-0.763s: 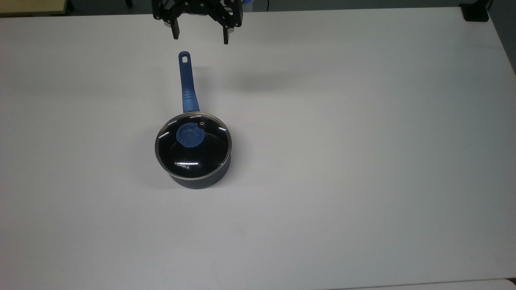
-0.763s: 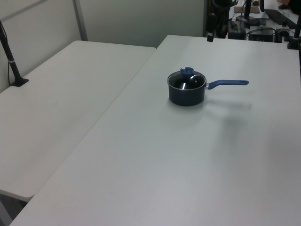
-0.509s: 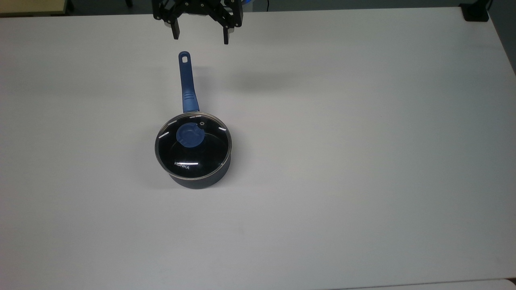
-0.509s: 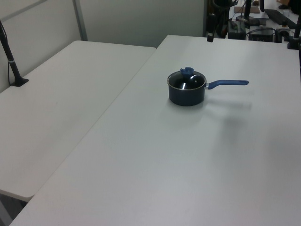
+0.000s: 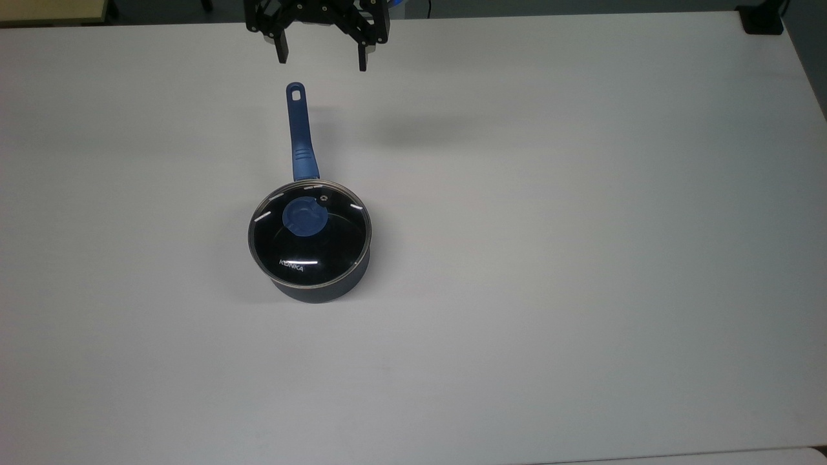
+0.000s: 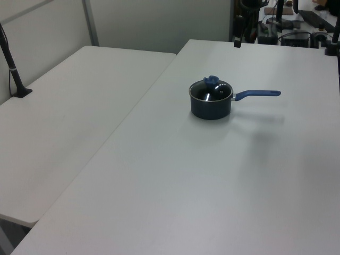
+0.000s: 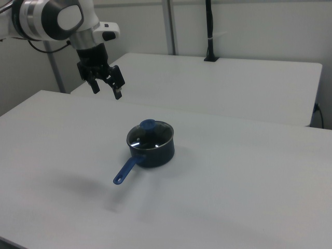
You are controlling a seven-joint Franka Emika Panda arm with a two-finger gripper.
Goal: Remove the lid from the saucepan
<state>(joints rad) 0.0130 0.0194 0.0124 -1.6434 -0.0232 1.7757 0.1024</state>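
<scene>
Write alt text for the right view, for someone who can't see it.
A small dark navy saucepan sits on a white table with its glass lid on, its blue handle pointing toward the right view's lower left. Above and to the right view's left, the robot's black gripper hangs open in the air, well clear of the pan.

Top view looks straight down on the table (image 5: 581,258), gripper (image 5: 321,63) at its upper edge. Left view and right view look down obliquely from different sides, farther off. All three share the saucepan (image 5: 316,284), below the fingers (image 5: 280,53) in the top view.
</scene>
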